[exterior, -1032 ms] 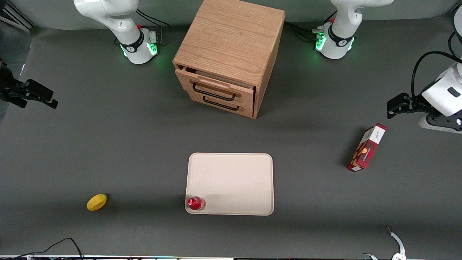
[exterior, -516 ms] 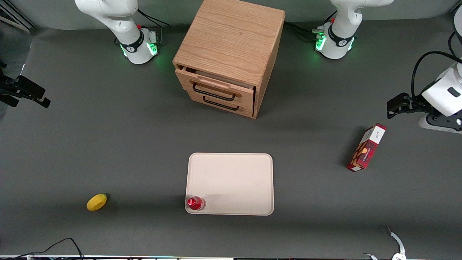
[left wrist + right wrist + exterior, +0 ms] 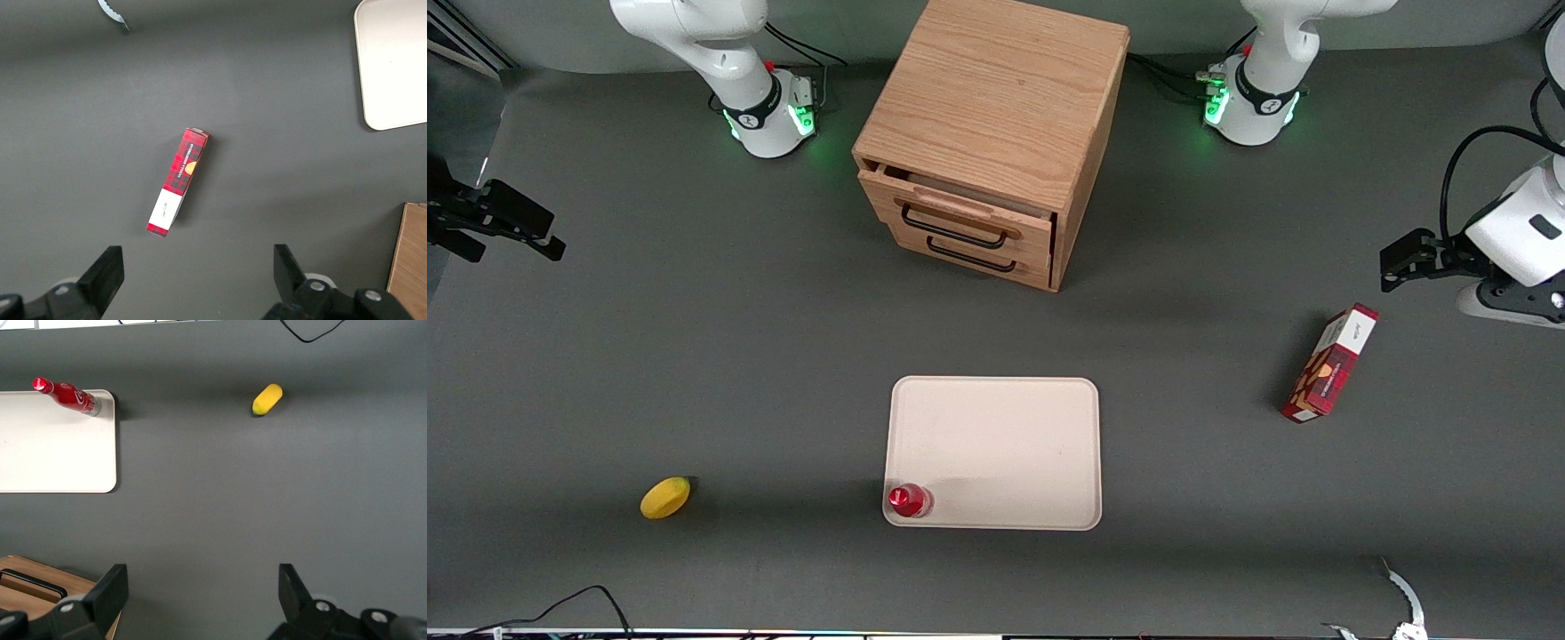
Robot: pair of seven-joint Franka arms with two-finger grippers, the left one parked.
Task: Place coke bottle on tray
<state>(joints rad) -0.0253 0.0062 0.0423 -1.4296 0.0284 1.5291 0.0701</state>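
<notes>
- The coke bottle (image 3: 910, 500) stands upright in the tray (image 3: 996, 444) corner nearest the front camera, toward the working arm's end; its long axis is vertical, and its clear base rests inside the low rim.
- The tray is the landmark: a yellow lemon-like fruit (image 3: 665, 497) lies on the surface (image 3: 694, 356) well apart from the tray, toward the working arm's end, about as near the camera as the bottle.
- A red carton (image 3: 1329, 363) lies well apart from the tray toward the parked arm's end, slightly farther from the camera than the tray's middle.
- The tool (image 3: 511, 231) hangs well away from the tray, out at the working arm's end and farther from the camera; its fingers are spread wide apart with nothing between them, as the right wrist view shows.
- From the tool, the bottle lies toward the tray and nearer the camera; the two are well apart, so no contact exists.
- The wooden drawer cabinet (image 3: 996, 133) stands farther from the camera than the tray, its top drawer slightly ajar.
- Judged from this layout, the placing looks done; any coming move is likely only retreat.
</notes>
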